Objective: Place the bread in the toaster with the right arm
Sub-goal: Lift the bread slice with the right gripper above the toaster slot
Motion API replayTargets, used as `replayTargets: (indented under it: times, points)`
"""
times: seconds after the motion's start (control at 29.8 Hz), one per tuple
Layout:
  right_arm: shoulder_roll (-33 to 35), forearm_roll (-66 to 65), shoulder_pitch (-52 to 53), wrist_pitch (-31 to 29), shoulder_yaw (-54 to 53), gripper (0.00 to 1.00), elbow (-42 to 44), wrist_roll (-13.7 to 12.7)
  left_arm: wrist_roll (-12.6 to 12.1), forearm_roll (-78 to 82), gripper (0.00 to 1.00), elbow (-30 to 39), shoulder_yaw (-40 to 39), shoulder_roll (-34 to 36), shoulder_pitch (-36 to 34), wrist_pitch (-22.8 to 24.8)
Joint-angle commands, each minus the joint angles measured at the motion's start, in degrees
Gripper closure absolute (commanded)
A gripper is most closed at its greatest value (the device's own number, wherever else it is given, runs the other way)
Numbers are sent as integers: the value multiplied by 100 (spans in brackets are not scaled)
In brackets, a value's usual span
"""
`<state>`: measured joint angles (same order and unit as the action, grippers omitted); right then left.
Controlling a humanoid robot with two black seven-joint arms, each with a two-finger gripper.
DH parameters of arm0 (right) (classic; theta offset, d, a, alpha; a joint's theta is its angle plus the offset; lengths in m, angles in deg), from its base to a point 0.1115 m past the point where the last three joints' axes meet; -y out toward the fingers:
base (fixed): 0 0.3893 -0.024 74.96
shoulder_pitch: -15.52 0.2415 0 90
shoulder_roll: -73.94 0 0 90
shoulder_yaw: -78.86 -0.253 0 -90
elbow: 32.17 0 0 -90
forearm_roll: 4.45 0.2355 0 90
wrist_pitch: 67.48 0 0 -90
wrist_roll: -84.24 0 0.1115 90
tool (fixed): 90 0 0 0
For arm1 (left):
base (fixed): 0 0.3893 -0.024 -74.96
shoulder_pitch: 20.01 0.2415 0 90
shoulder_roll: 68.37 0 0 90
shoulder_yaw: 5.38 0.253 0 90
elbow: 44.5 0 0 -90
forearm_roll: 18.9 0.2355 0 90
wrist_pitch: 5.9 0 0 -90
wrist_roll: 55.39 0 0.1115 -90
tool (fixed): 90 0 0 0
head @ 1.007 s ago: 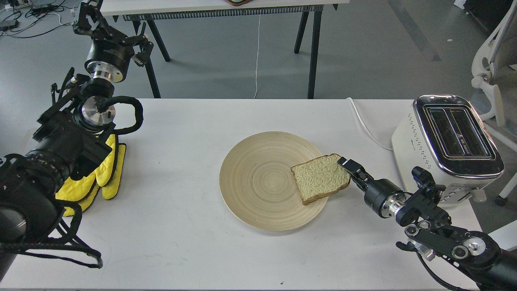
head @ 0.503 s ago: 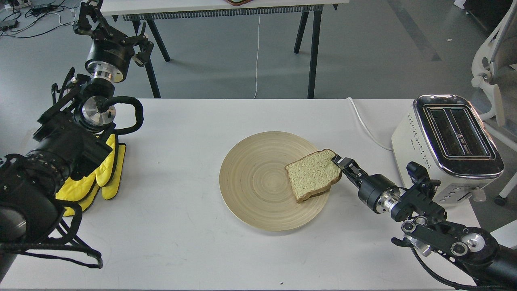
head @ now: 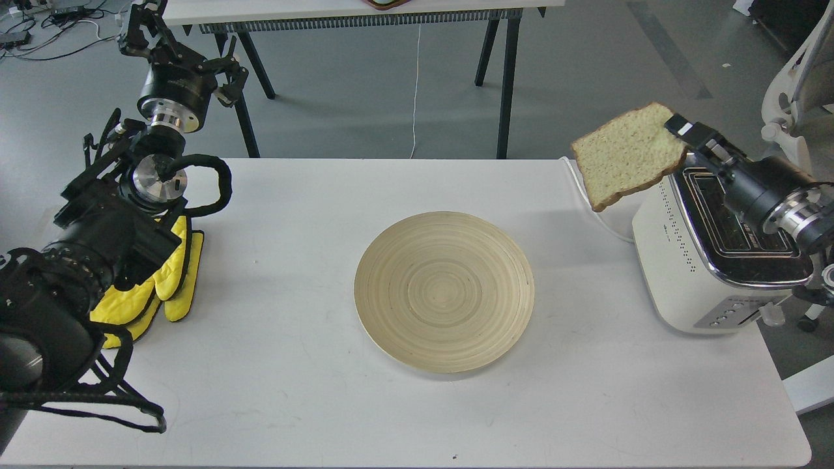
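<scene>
The bread [head: 627,155] is off the plate [head: 444,291] and up in the air, at the far right of the scene, just left of the toaster [head: 717,244] and above its far left corner. Half a second ago it lay on the right side of the plate with the right gripper [head: 679,130] at its right edge; a second ago it lay much the same, a little nearer and further right. Now the right gripper is closed on the slice's right edge, pinching it between its fingers, and the slice hangs tilted, its crust edge lower left, over the white cable and the table's [head: 293,365] far right corner.

The right arm [head: 769,195] has swung from the near right of the table up across the toaster's chrome top, so that it now covers part of the two slots. The bread is not in a slot.

The plate lies bare in the middle of the table, in the same place as before.

The left arm [head: 85,247] has not moved: it rests at the left over the yellow mitts [head: 166,283], its gripper [head: 176,45] raised at the far left with its fingers spread apart and holding nothing.
</scene>
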<state>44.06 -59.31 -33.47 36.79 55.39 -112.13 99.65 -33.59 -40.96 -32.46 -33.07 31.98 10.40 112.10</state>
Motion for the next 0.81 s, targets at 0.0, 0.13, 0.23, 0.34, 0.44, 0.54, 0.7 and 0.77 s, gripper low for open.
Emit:
replayTargets:
  times: [0.0,0.13,0.23,0.34,0.44,0.54,0.7,0.77]
  points:
    - [684,-226,39,-21,9,97,7,-152,0,1,0,0,0,-6,0,0]
    - [1107,-533,-67,-39,61,97,7,-196,0,1,0,0,9,-7,0,0]
    - [1248,-779,-67,-39,254,97,16,-196,0,1,0,0,9,-7,0,0]
    - [1205,-815,-58,-30,526,97,42,-196,0,1,0,0,9,-7,0,0]
    - [1178,-833,-67,-4,694,97,68,-213,0,1,0,0,9,-7,0,0]
    - [1169,-833,-67,5,738,97,130,-266,0,1,0,0,9,-7,9,0]
    - [1161,-833,-58,5,756,97,227,-275,0,1,0,0,18,-7,9,0]
    - [1187,-833,-58,14,756,97,227,-275,0,1,0,0,18,-7,9,0]
